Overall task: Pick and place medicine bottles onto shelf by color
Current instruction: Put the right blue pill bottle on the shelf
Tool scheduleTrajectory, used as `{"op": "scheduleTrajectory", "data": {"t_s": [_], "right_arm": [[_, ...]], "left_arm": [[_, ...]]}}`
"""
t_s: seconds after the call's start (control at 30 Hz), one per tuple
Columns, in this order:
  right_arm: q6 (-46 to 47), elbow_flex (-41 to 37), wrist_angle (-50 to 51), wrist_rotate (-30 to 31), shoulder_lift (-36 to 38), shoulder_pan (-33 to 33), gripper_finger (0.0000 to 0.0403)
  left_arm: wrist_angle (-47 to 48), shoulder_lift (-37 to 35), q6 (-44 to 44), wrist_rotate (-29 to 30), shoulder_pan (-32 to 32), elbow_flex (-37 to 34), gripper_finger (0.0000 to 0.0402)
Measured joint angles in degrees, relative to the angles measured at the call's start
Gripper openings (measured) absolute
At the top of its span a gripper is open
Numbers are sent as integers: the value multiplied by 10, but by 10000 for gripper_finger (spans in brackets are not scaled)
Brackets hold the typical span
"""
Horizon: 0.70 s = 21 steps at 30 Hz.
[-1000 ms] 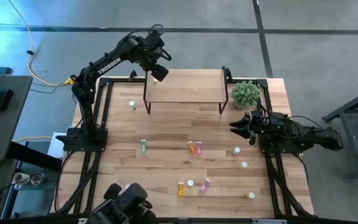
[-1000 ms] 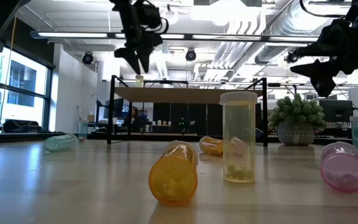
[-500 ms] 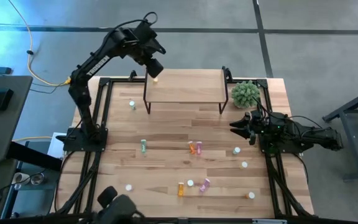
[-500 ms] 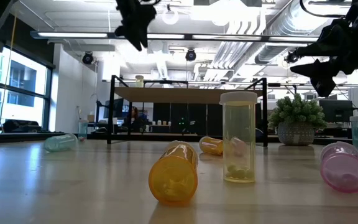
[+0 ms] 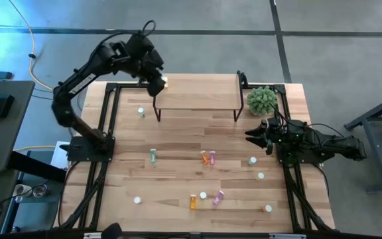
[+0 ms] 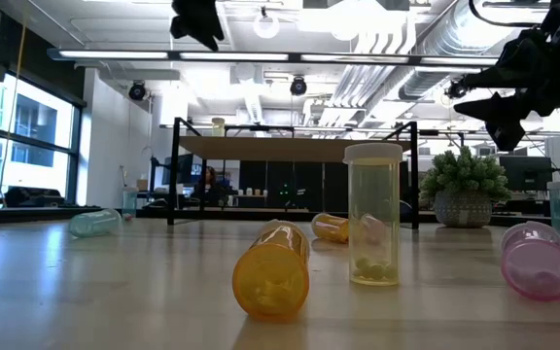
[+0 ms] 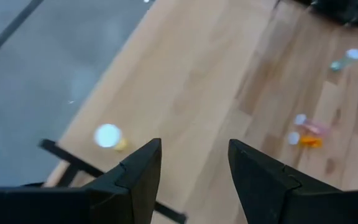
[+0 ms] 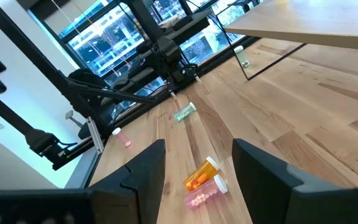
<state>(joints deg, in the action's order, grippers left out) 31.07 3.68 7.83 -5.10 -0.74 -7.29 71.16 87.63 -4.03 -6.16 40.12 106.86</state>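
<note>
While yellow bottle [image 5: 166, 81] stands on shelf [image 5: 204, 93] | left claw [image 5: 154, 86] released, just beside (empty)

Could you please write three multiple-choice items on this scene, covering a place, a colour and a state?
1. Where does the yellow bottle on the shelf stand?
A. the corner nearest the left gripper
B. beside the plant
C. mid-shelf

2. What colour is the plant?
A. pink
B. green
C. orange

3. How is the left gripper?
A. shut on a bottle
B. open, empty
C. resting on the table

Answers: 1 A, the high view shows it at that corner. 2 B, a green ball. 3 B, the left wrist view shows parted fingers holding nothing.
</note>
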Motion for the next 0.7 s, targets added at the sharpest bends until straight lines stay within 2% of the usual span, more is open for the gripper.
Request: {"op": "scheduleTrajectory", "data": {"t_s": [0.17,0.37,0.7], "right_arm": [[0,0,0,0,0,0,177],[0,0,0,11,0,0,177],[5,-1,-6,15,0,0,177]], "left_arm": [[-82,-71,33,-19,-23,-122,175],[-175,-133,90,-20,-79,-221,174],[-367,-167,215,-10,-198,-347,174]]}}
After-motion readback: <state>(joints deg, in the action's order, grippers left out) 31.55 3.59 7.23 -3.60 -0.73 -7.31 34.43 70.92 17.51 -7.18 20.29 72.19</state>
